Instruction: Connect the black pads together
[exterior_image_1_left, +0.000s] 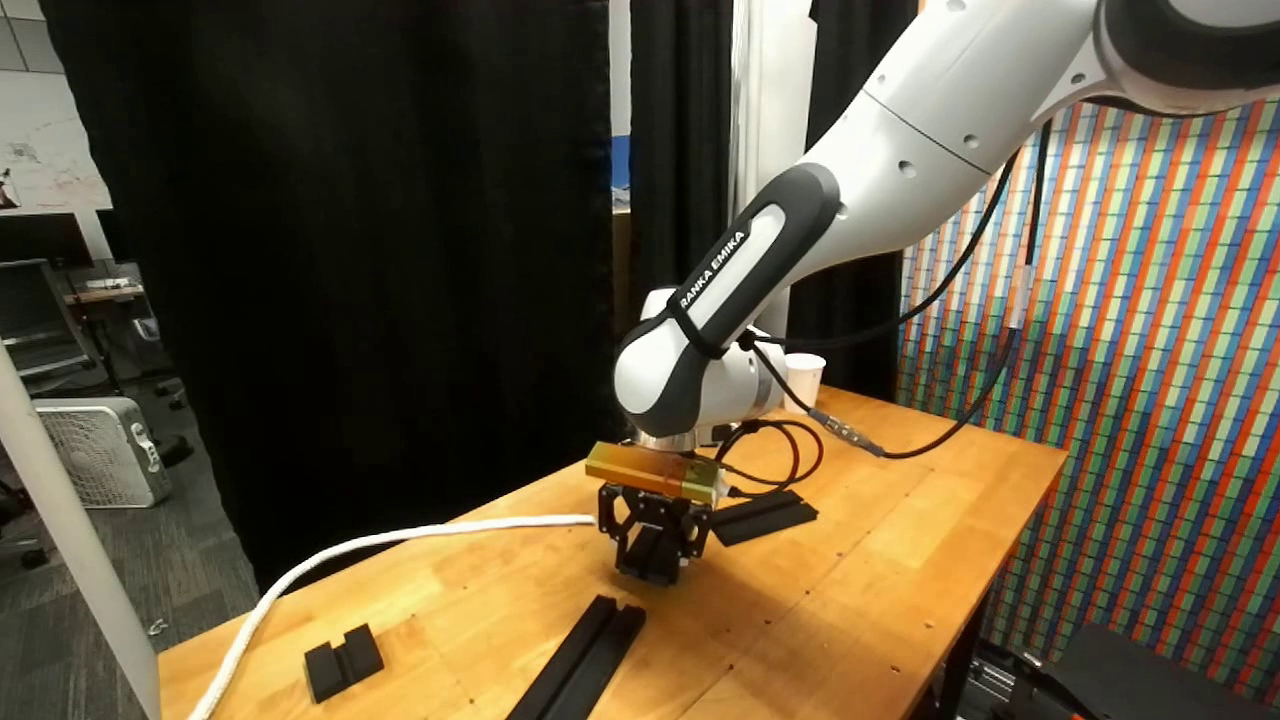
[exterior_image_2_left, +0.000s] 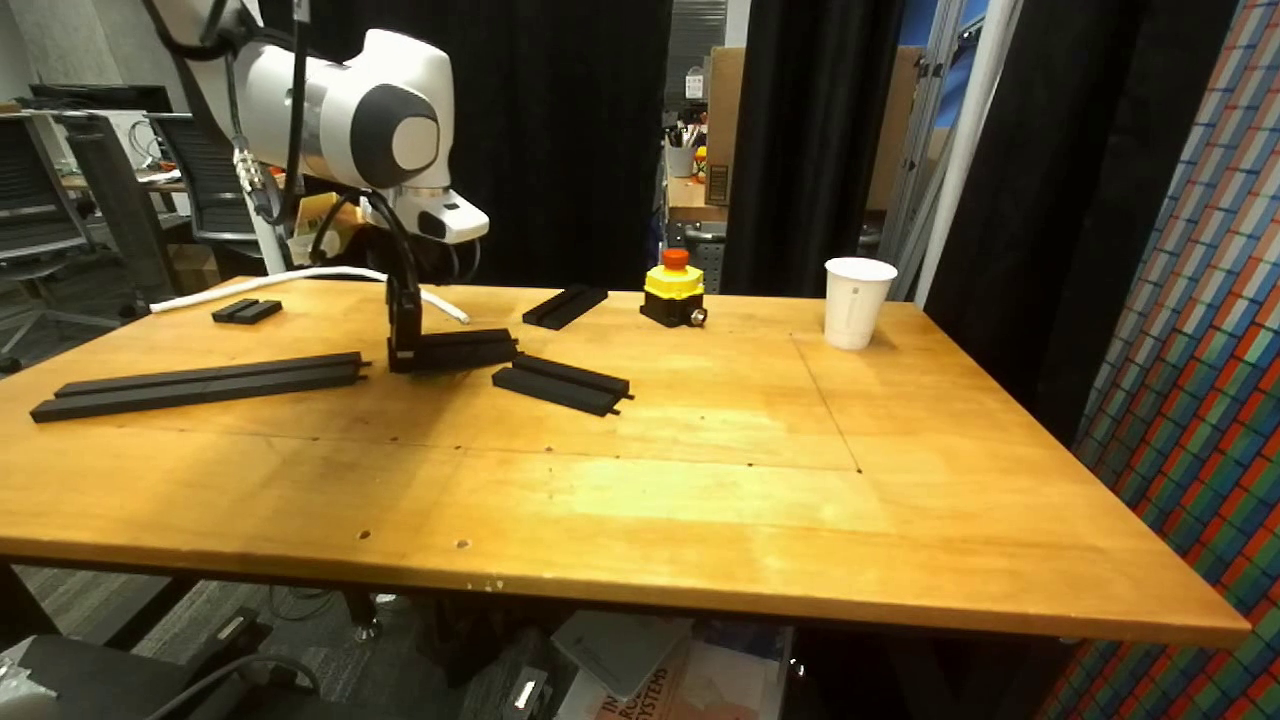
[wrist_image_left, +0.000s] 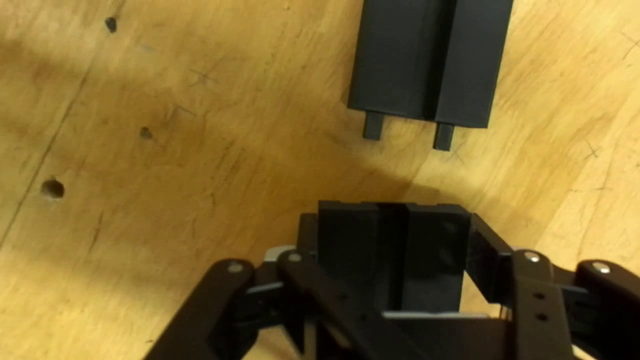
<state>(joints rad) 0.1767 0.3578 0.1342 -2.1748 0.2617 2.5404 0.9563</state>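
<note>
My gripper (wrist_image_left: 392, 237) is shut on a black pad (wrist_image_left: 355, 245), one finger on each long side. The held pad also shows in both exterior views (exterior_image_1_left: 652, 552) (exterior_image_2_left: 465, 350); it is close over the table, and I cannot tell if it touches. Its notched end faces the two pegs of a long black pad (wrist_image_left: 400, 60), with a gap between. The long pad lies on the table in both exterior views (exterior_image_1_left: 582, 660) (exterior_image_2_left: 210, 387). Other black pads lie apart: one pegged (exterior_image_2_left: 560, 385), one farther back (exterior_image_2_left: 565, 307), and a short block (exterior_image_2_left: 246, 311) (exterior_image_1_left: 343, 662).
A white cable (exterior_image_1_left: 400, 540) runs along the table's far side (exterior_image_2_left: 300, 275). A red-and-yellow button on a black base (exterior_image_2_left: 674, 285) and a white cup (exterior_image_2_left: 855, 305) stand toward the back. Black curtains (exterior_image_1_left: 350, 250) hang beside the wooden table (exterior_image_2_left: 700, 520).
</note>
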